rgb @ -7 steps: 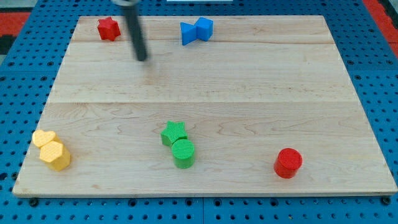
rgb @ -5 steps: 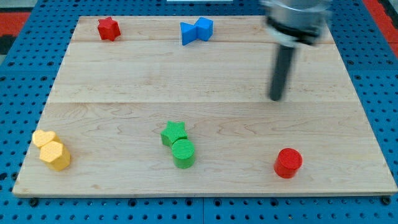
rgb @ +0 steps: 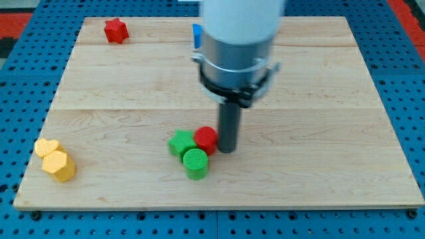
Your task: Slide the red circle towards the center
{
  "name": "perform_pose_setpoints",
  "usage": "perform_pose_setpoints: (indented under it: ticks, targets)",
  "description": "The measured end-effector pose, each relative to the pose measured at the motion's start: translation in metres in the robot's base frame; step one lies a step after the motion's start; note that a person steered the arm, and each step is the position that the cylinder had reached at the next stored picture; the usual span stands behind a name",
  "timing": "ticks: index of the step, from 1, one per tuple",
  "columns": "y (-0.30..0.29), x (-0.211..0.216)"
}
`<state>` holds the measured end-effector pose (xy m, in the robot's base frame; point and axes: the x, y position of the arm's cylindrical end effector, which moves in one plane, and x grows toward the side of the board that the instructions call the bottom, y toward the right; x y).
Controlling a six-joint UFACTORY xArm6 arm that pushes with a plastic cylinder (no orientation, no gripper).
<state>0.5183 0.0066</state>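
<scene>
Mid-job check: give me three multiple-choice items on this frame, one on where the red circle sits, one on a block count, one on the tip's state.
1. The red circle is:
A. touching the green star
B. alone at the view's right
C. at the top edge

2. Yellow blocks visible:
A. one
B. two
C. three

3. My tip is:
A. beside the red star
B. off the board
C. against the red circle's right side

Answers: 1 A, it abuts the green star. 2 B, the yellow heart and yellow hexagon sit at lower left. 3 C, the rod ends right beside the circle.
</scene>
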Motion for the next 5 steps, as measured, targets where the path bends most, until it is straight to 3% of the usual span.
perform_pose_setpoints:
  ticks: [1,5]
  targets:
    - [0.036,0.038]
    - [-0.109,-0.06]
